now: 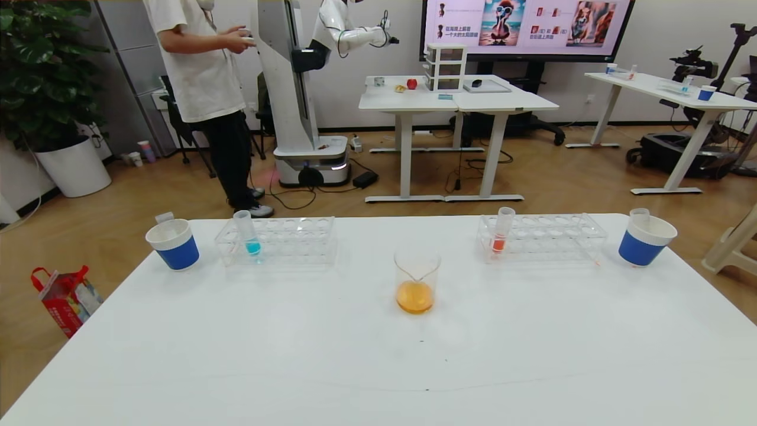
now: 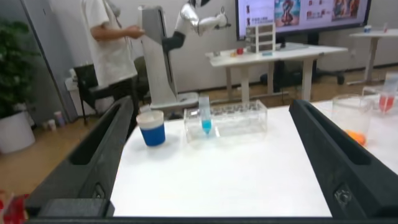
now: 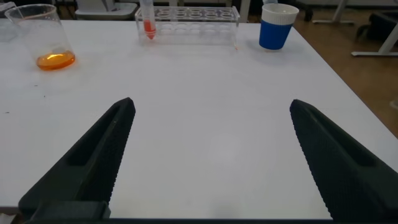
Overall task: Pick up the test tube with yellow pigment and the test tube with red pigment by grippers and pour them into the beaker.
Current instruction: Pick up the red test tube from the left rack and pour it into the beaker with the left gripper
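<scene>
The beaker (image 1: 417, 287) stands mid-table holding orange liquid. The test tube with red pigment (image 1: 502, 232) sits upright in my right-hand clear rack (image 1: 547, 238), beside a blue paper cup (image 1: 644, 240). A blue-liquid tube (image 1: 248, 233) stands in the left rack (image 1: 278, 239). My left gripper (image 2: 211, 168) is moving well above the white table (image 1: 378, 367) and my right gripper hovers low over it, both with jaws spread wide, holding nothing.

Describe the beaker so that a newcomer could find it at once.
On the white table, look midway between the two clear tube racks, slightly nearer the robot. The beaker stands alone there: clear glass with a pouring lip and orange liquid at the bottom, unlike the blue-and-white paper cups.
</scene>
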Robot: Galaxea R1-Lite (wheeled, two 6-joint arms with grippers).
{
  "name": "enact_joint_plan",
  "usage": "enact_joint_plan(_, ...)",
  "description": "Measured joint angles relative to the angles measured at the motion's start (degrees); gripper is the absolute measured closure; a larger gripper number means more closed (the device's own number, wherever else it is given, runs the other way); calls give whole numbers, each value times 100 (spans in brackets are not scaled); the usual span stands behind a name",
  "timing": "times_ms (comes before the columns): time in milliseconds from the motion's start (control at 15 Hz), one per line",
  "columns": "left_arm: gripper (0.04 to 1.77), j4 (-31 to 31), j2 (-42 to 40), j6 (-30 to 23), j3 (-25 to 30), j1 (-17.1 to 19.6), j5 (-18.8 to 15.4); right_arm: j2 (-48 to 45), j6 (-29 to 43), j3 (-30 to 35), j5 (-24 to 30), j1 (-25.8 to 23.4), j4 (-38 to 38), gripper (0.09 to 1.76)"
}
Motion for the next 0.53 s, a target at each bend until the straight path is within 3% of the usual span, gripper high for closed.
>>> enact_joint_plan(267, 6, 1527, -26, -235, 449, 0, 52, 0, 0, 0, 1, 0, -2, 11)
enact_joint_plan(533, 6, 1604, -29, -271, 472, -12, 50, 0, 0, 0, 0, 0, -2, 11)
